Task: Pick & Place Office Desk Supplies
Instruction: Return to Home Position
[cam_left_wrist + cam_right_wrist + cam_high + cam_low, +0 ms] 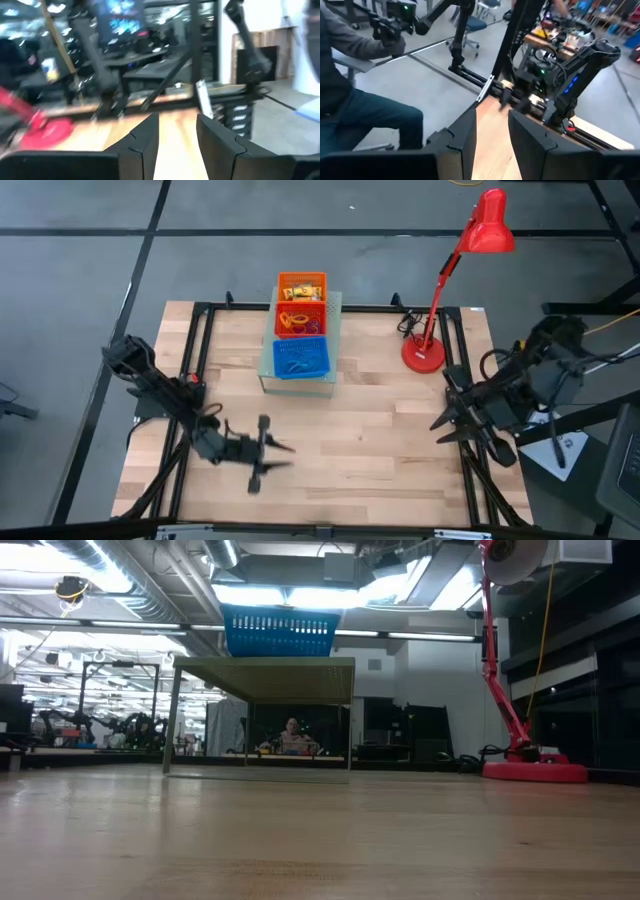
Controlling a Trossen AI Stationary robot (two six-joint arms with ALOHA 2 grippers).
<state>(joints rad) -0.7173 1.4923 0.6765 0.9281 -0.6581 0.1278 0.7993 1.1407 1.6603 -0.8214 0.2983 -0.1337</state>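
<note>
Left gripper (177, 118) and right gripper (492, 112) hold their fingers parted, empty.

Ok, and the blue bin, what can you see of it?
The blue bin is a small rectangular basket, plastic-looking, with slotted walls. It stands upright on top of the pale green shelf, at the robot-side end of a row of three, right beside the red bin. A blue tangle shows inside. Nothing grips it.
</note>
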